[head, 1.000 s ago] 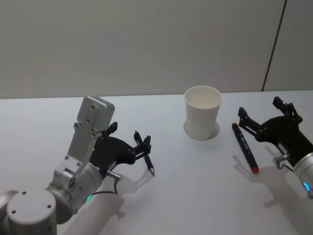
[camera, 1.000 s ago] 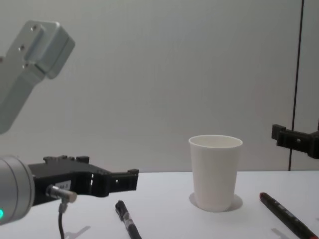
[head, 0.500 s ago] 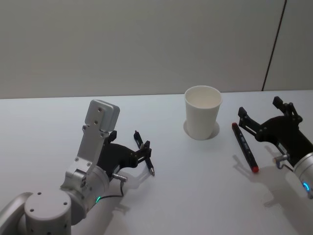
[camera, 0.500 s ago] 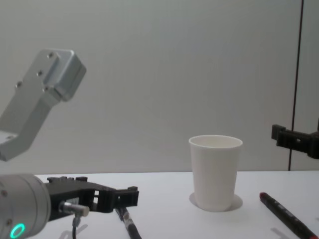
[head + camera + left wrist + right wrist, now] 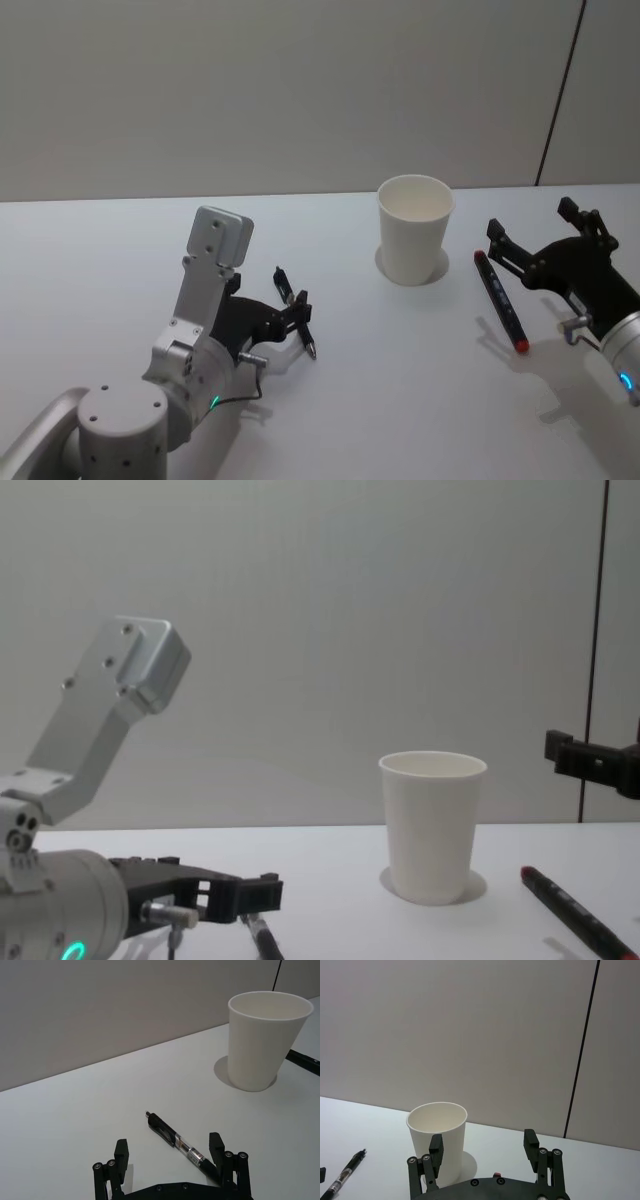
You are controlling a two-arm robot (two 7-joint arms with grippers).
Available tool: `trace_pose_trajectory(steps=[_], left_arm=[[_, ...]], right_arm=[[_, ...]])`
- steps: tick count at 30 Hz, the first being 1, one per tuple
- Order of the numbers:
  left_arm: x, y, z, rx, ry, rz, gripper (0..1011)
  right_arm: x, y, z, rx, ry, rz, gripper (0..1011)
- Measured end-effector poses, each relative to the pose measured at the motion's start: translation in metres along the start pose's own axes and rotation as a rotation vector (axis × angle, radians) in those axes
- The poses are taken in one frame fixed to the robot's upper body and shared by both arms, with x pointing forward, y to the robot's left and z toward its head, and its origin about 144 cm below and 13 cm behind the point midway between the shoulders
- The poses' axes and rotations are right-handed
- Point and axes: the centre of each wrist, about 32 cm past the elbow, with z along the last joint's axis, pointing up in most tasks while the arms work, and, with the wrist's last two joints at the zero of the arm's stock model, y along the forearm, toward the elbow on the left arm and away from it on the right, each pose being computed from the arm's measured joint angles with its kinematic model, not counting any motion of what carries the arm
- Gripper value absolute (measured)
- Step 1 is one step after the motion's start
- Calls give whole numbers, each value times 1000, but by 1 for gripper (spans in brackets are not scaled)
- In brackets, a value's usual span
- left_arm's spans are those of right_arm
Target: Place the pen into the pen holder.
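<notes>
Cup (image 5: 415, 232) stands upright on the table (image 5: 400, 410), mouth open, nothing visible inside. Black pen (image 5: 284, 282) lies flat on the table left of the cup and nearer the robot, well apart from it, not in the cup. Left gripper (image 5: 298, 314) is down at table level on that pen, left of the cup. In the left wrist view the left gripper (image 5: 169, 1149) has its jaws spread wide, with the black pen (image 5: 172, 1137) lying on the table between the fingers (image 5: 121, 1152), running at a slant and close against one finger; cannot tell whether it touches. So released, not grasping. The cup (image 5: 265, 1040) is ahead of it in that view. The chest view has the left gripper (image 5: 258, 888) low, left of the cup (image 5: 432, 825), with the black pen (image 5: 262, 938) just under its tips. A second pen, red-tipped (image 5: 500, 300), lies flat just right of the cup, close to its base but apart from it; the chest view shows it (image 5: 575, 915) on the table too. Right gripper (image 5: 531, 222) is right of the cup, beyond the red-tipped pen, jaws spread and holding nothing. In the right wrist view it (image 5: 483, 1145) faces the cup (image 5: 437, 1142); in the chest view its finger (image 5: 575, 760) sits at about cup-rim height, clear of the table.
</notes>
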Motion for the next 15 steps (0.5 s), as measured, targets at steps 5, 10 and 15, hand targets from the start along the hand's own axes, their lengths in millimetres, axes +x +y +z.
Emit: trace_pose_trajectory(steps=[5,10,15], left_arm=[[-3,-5,0,8,4,3,1001],[-6,-10,0,19,6,2,1001],[-9,-14,1,28,7,-5,1001]], right_arm=[[0,0,0,0,0,0,1008],[0,0,0,0,0,0,1008],[0,0,0,0,0,0,1008]])
